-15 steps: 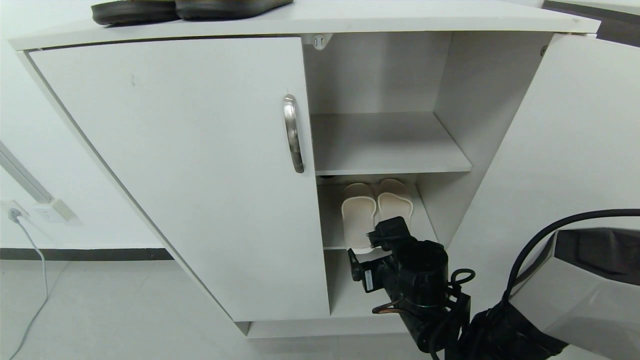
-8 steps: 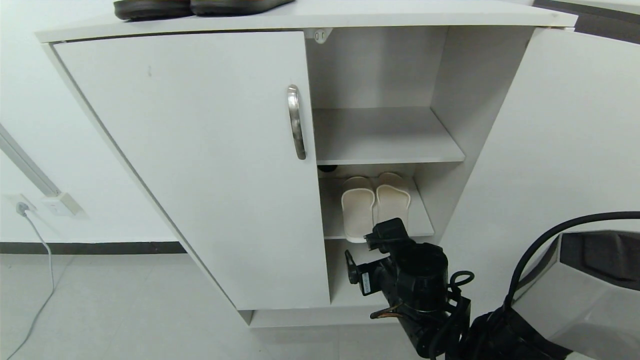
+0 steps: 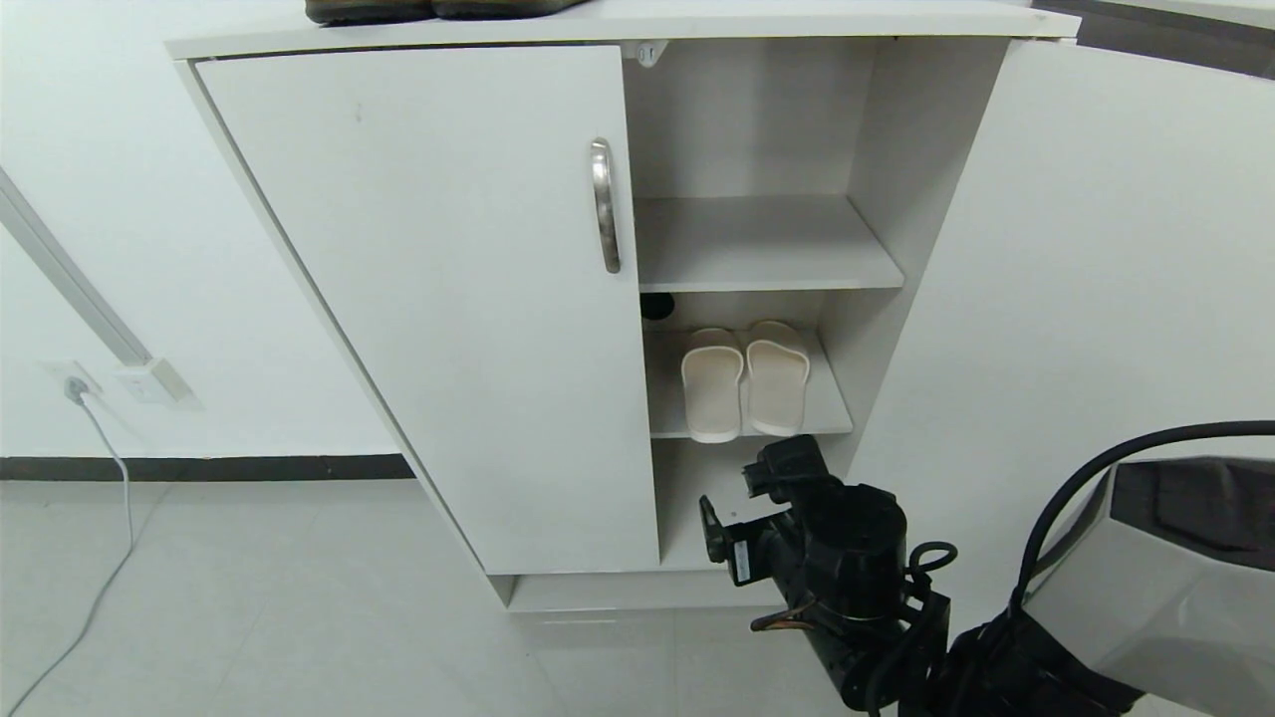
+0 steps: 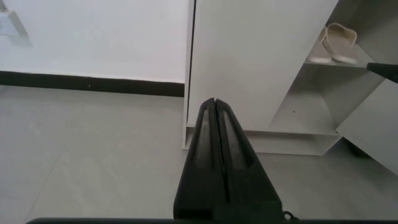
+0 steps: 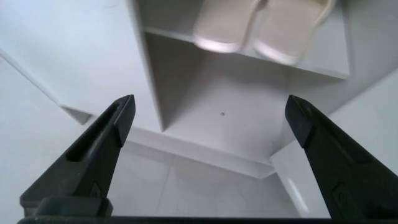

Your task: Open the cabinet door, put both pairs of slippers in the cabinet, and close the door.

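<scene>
Right gripper: jaws spread wide, holding and touching nothing, low in front of the cabinet at its open right bay. Left gripper: jaws pressed together, empty, over the floor off the cabinet's left front. White slippers: 1 pair on the cabinet's middle shelf. Dark slippers: on the cabinet top. Right door is swung open.

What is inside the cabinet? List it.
In the cabinet, cream slippers lie side by side on the middle shelf, a small dark thing behind them, unclear. The shut left door hides the other half.
</scene>
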You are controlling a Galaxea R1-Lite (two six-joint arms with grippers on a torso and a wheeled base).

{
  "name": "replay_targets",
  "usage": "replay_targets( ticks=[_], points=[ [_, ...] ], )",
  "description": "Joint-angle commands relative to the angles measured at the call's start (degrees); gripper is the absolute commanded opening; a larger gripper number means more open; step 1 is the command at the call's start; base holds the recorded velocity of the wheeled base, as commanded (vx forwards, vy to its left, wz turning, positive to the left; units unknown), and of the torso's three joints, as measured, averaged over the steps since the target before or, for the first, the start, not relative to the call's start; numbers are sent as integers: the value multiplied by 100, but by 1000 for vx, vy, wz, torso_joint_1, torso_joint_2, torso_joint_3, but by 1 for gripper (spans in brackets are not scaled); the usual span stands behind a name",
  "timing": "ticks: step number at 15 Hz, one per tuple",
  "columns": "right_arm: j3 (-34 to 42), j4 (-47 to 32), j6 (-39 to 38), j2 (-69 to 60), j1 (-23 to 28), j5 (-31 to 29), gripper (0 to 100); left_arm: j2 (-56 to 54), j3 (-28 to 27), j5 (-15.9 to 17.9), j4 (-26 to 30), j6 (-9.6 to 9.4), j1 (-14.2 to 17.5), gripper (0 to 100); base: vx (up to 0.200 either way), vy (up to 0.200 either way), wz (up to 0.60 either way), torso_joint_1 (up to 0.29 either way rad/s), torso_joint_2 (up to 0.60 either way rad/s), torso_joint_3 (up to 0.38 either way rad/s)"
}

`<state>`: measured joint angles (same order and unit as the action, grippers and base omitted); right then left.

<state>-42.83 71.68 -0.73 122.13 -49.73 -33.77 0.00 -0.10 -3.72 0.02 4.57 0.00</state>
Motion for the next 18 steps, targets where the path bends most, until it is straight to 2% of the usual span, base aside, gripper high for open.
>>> replay_targets(
  ticks=[1, 7, 18],
  points=[
    [46, 4, 3, 4, 24, 2, 100, 9, 1, 3, -2, 0, 0, 0, 0, 0, 0, 0, 0, 0],
    [55, 13, 20, 4, 24, 2, 100, 9, 1, 38, 6, 0, 0, 0, 0, 0, 0, 0, 0, 13],
    [73, 13, -15, 31, 68, 2, 100, 9, 1, 29, -2, 0, 0, 0, 0, 0, 0, 4, 3, 157]
  ],
)
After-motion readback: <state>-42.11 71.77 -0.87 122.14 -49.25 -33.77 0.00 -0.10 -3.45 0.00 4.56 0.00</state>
